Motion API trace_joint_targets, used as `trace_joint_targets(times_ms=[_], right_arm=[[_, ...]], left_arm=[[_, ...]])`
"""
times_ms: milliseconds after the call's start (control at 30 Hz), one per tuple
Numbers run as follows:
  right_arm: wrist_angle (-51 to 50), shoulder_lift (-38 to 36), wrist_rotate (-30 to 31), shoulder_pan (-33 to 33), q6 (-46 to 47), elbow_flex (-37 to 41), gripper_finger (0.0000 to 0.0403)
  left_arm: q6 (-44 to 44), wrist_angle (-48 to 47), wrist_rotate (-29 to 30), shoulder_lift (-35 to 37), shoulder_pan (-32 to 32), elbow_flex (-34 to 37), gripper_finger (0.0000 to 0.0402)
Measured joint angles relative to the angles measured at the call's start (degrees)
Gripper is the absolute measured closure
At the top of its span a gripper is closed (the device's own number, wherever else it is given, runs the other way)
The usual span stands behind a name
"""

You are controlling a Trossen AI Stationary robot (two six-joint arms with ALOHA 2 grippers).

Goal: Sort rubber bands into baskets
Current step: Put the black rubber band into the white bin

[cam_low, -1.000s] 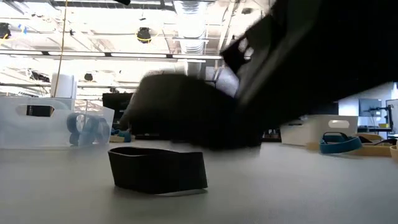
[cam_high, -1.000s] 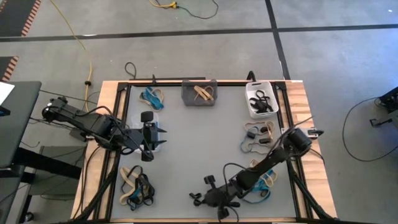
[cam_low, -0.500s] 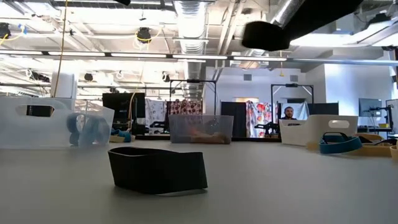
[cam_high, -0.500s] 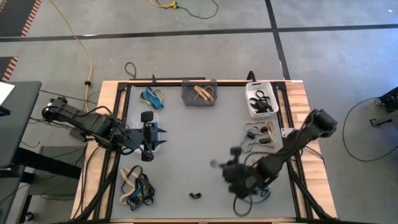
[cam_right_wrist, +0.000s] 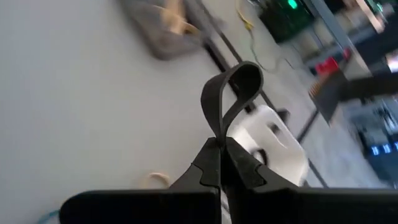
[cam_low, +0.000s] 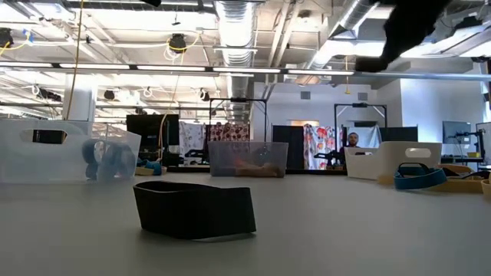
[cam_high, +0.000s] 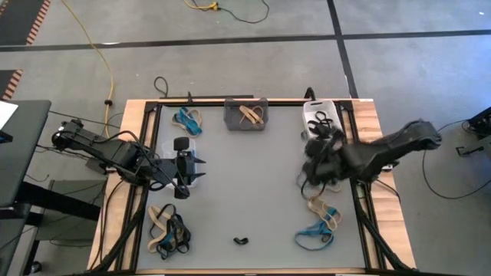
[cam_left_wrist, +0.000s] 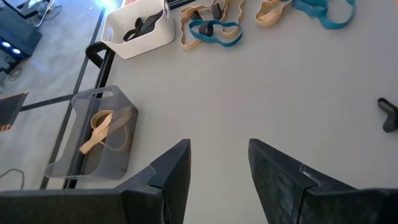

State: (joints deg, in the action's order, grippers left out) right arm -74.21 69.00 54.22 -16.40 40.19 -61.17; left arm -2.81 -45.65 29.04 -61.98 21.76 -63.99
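Pinching a black rubber band (cam_right_wrist: pixel 231 93) between closed fingers, right gripper (cam_right_wrist: pixel 222 163) above the table's right side, near the white basket (cam_high: pixel 320 123); loop visible only from the right wrist. Waiting at table's left, left gripper (cam_left_wrist: pixel 217 163) parted, empty. Lying alone near the front edge, another black band (cam_low: pixel 193 208).
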Motion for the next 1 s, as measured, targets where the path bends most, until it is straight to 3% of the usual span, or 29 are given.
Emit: trace_joint_targets(times_ms=[200, 433, 733, 1000], right_arm=[[8.3, -10.8, -3.0, 14.7, -12.0, 8.9, 0.0376], [26.5, -18.5, -20.3, 34.4, -30.7, 18.1, 0.0376], [36.0, -14.1, -34.4, 53.2, -38.9, 22.1, 0.0367], [40.1, -8.9, -38.0, 58.4, -39.7, 22.1, 0.0364]], left_arm=[[0.0, 0.0, 0.0, 0.0, 0.0, 0.0, 0.0248], [0.0, 0.0, 0.0, 0.0, 0.0, 0.0, 0.0248], [0.0, 0.0, 0.0, 0.0, 0.0, 0.0, 0.0248], [0.0, 0.0, 0.0, 0.0, 0.0, 0.0, 0.0248]])
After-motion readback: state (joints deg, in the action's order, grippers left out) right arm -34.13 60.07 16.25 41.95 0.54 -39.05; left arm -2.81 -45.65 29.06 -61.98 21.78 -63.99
